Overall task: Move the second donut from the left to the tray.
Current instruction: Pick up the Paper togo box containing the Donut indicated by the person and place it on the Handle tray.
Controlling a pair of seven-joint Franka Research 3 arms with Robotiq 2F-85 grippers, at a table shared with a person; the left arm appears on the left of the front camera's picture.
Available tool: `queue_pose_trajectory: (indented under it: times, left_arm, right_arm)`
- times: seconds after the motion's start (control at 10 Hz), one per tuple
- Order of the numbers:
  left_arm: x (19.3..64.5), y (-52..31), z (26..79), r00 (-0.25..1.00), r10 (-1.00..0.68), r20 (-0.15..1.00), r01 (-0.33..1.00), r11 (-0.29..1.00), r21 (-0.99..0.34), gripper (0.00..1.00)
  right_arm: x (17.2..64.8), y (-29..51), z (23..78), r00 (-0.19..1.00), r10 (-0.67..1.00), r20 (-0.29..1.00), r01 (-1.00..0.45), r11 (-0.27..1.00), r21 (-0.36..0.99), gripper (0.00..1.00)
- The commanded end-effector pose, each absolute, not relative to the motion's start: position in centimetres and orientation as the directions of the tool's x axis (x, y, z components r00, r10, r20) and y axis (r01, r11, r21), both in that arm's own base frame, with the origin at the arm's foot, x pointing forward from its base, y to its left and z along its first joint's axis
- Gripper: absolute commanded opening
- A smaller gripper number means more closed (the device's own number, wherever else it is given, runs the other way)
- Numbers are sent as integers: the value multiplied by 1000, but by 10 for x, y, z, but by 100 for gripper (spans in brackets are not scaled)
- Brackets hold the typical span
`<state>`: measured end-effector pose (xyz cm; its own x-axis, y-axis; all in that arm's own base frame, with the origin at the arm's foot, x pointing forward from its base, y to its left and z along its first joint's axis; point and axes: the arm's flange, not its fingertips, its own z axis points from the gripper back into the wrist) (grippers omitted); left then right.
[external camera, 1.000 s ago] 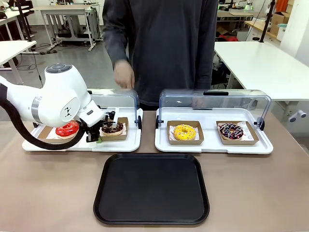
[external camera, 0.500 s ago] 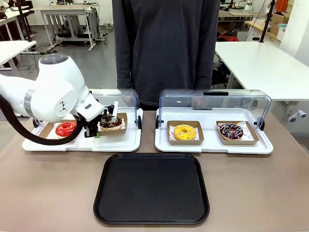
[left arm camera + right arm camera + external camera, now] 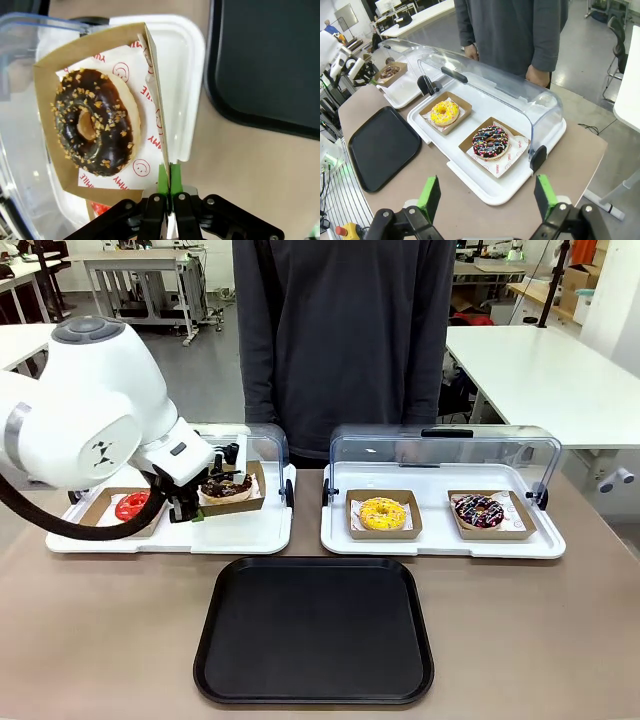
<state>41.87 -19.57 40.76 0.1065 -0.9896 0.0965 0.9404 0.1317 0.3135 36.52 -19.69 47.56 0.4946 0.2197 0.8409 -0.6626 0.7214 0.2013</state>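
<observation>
The left gripper (image 3: 166, 172) is fully closed — its green pads (image 3: 162, 176) pinch the thin side wall of the cardboard holder (image 3: 50, 60) that carries the second donut from the left (image 3: 95, 122). In the front view the holder sits tilted at the gripper, above the left white tray (image 3: 240, 535), just beside the red-glazed donut (image 3: 130, 506). The donut, dark chocolate with light speckles, lies inside its holder on the white paper. The black tray (image 3: 314, 630) lies on the table in front of the white trays, apart from the holder. The right gripper (image 3: 485, 197) has its jaws wide apart — it holds nothing, above the table corner near the sprinkled donut (image 3: 490, 141).
</observation>
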Motion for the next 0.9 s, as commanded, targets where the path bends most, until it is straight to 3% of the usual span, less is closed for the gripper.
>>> queue_pose_trajectory:
  times: [0.0, 0.4, 0.8]
  left_arm:
    - [385, -198, 417, 168, -981, 101, 927, 191, 322, 1]
    - [318, -229, 426, 136, -975, 176, 944, 181, 275, 1]
    - [289, -271, 392, 104, -973, 206, 957, 155, 244, 1]
  right_arm:
    - [369, -198, 475, 460, 211, 862, -674, 716, 184, 100]
    - [369, -198, 475, 460, 211, 862, -674, 716, 184, 100]
    - [369, -198, 475, 460, 211, 862, -674, 716, 184, 100]
